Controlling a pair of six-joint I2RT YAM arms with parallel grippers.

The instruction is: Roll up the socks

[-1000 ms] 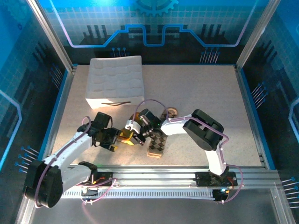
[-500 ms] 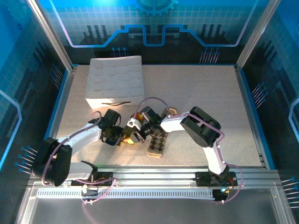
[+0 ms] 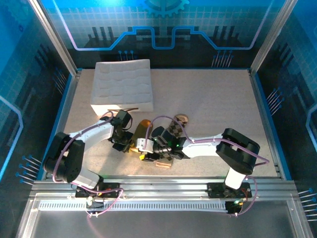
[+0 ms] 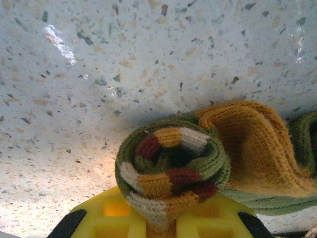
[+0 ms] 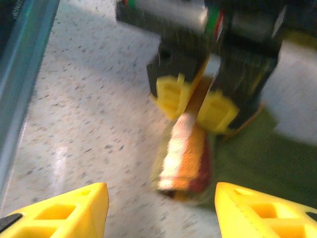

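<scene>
Your left gripper (image 5: pixel 190 101) is clamped shut on the olive sock (image 4: pixel 171 171) at its rolled near end, left of centre, the flat rest running far; your right gripper (image 5: pixel 161 210), spread and empty, faces the roll from just right.

The green sock (image 4: pixel 173 168) is a thick, ribbed knit, soft and matt, banded in orange, cream and dark red yarn. The table (image 4: pixel 99 64) is smooth, speckled like stone, with faint glossy glare. The left gripper's fingers (image 4: pixel 111 218) and right gripper's fingers (image 5: pixel 69 208) are smooth yellow plastic, and the white tray (image 3: pixel 122 85) looks like quilted matt cloth.
</scene>
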